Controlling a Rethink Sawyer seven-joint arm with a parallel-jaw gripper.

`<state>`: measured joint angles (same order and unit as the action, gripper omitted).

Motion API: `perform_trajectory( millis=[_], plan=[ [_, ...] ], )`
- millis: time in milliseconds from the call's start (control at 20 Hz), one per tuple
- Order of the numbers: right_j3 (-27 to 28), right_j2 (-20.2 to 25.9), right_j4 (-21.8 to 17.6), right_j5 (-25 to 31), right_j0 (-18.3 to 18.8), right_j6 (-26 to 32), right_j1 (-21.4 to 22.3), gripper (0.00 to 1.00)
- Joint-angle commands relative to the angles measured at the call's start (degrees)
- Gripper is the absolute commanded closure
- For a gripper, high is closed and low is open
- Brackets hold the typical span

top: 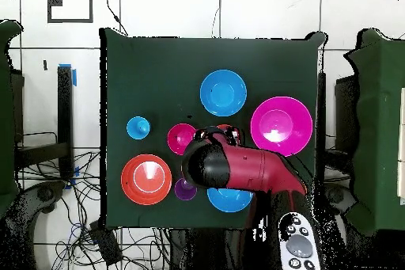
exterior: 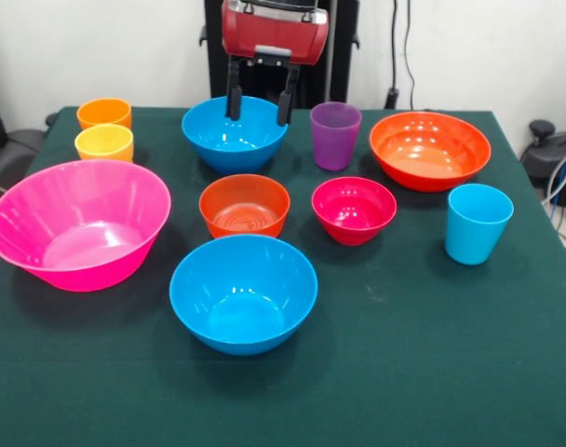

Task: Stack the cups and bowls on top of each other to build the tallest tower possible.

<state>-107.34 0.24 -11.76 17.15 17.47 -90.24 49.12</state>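
Ten translucent plastic vessels are set apart, unstacked, on a dark green table (exterior: 432, 372): cups at the edges, bowls between. The gripper (exterior: 261, 93) is held released over the small orange bowl. White walls and cables are seen behind.

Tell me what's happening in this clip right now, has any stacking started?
Not yet. The Sawyer's gripper hangs open over the small orange bowl, its fingers high above it and holding nothing. Every piece stands apart on the green table: the pink bowl, near blue bowl, small orange bowl, magenta bowl, orange-red bowl, and the purple, light blue, orange and yellow cups.
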Motion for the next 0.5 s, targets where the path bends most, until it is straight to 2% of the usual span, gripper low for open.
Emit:
perform_trajectory(
  millis=[50, 500],
  plan=[
    [1.88, 5.73, -4.18, 3.06, -0.12, 0.61, -2.64, 0.0],
    [1.04, 6.98, -4.27, -0.9, -0.42, -0.78, -5.24, 0.0]
  ],
)
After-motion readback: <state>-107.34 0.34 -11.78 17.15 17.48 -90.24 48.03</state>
